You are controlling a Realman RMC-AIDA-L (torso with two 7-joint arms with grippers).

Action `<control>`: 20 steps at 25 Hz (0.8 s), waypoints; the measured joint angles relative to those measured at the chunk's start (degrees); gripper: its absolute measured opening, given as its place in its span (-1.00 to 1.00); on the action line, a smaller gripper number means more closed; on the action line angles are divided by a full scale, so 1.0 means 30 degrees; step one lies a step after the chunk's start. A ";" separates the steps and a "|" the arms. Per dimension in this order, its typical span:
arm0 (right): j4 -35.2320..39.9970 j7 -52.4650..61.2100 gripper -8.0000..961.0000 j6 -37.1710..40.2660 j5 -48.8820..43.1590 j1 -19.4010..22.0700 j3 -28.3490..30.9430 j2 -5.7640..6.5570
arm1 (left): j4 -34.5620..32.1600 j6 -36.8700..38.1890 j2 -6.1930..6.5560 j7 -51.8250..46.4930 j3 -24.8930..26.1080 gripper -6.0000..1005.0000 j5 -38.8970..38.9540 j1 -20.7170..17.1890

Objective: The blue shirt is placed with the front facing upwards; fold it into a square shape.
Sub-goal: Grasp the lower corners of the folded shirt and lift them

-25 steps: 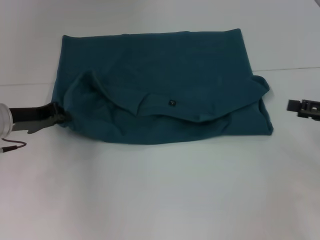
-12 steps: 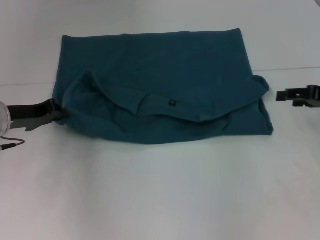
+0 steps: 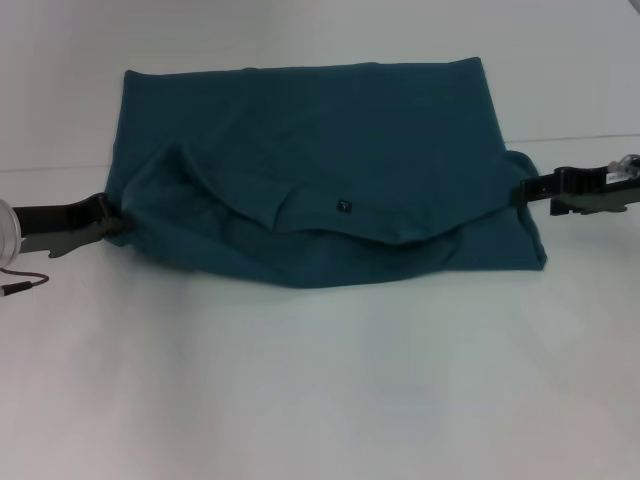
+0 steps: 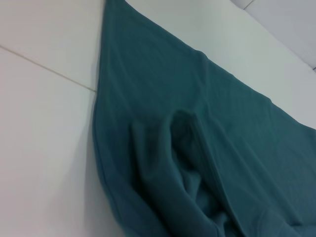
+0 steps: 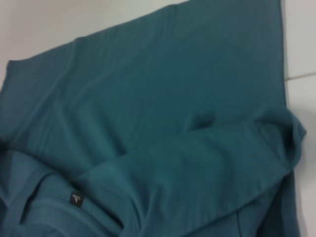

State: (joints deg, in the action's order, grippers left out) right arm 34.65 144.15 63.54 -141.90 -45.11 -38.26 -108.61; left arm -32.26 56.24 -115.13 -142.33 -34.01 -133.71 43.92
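The left [image 3: 112, 222] tool holds one end of the half-folded shirt [image 3: 320, 150] on the worktop [image 3: 320, 380], the right one is at the other end, seemingly for another fold; its grip is unclear.

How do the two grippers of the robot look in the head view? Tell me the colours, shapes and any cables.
The left gripper is dark grey to black, long and flat, on a pale round wrist, with a thin dark cable beneath it. The right gripper is a black, slim, angular bar, with a small pale part farther back. No markings are readable on either.
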 joint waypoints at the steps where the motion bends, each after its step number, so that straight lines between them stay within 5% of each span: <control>1: -0.0289 0.0073 0.53 -0.0248 -0.0008 -0.0058 -0.0144 -0.0035 | 0.0000 -0.0023 -0.0001 0.0001 0.0000 -0.91 0.0006 0.0002; 10: -0.1540 0.0062 0.53 -0.3001 -0.0046 -0.0138 -0.1311 -0.0836 | -0.0001 -0.0040 -0.0032 -0.0007 0.0000 -0.91 0.0086 -0.0008; 20: -0.1947 0.0081 0.53 -0.3969 -0.0072 -0.0137 -0.2286 -0.1242 | 0.0003 -0.0057 -0.0091 0.0019 0.0000 -0.90 0.0247 -0.0126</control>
State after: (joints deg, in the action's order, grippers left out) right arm 28.81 144.39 51.63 -142.12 -45.52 -45.12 -112.33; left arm -32.25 56.07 -115.40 -142.27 -34.01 -132.97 43.54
